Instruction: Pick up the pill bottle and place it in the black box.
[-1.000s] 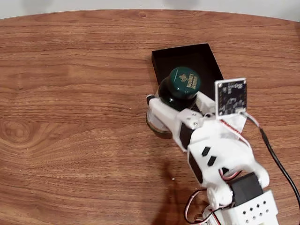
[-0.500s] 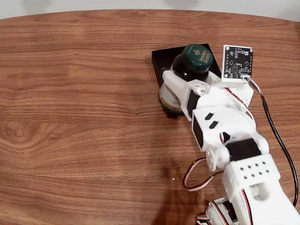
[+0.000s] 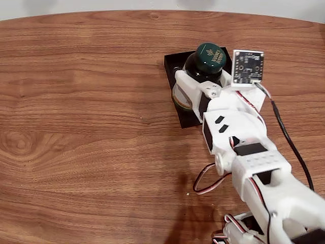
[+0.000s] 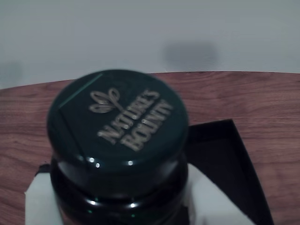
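My hand (image 3: 199, 84) was clamped on the pill bottle (image 3: 205, 62), white fingers (image 3: 192, 90) pressed to either side of its dark body. Bottle sat upright in my grip, over the left part of the black box (image 3: 175, 63) in the fixed view; whether its base touched the floor of the box, I could not tell. Wrist view: green cap (image 4: 118, 123) with leaf logo up close, box wall (image 4: 229, 154) behind at right, wooden worktop (image 3: 81, 101) beyond.

A wood-grain table (image 3: 81, 101) meets a pale wall (image 4: 140, 33) behind.
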Motion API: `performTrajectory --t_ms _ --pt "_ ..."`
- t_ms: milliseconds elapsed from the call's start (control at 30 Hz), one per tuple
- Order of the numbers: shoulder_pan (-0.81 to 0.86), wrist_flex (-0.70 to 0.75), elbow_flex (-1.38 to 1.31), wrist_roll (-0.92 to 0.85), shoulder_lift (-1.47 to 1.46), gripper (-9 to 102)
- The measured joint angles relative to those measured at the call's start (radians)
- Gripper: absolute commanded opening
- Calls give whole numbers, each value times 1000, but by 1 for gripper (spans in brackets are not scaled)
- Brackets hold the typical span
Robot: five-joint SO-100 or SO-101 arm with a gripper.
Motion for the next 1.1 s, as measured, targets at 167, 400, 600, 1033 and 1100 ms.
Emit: performTrajectory --t_ms 167,400,600,1033,1100 --pt "26 -106 -38 11 -124 16" --pt "55 -149 -114 20 -249 17" --pt "94 -204 -149 20 -348 17" --pt "89 -322 -230 58 -532 17" --pt "89 -322 -241 58 -548 17"
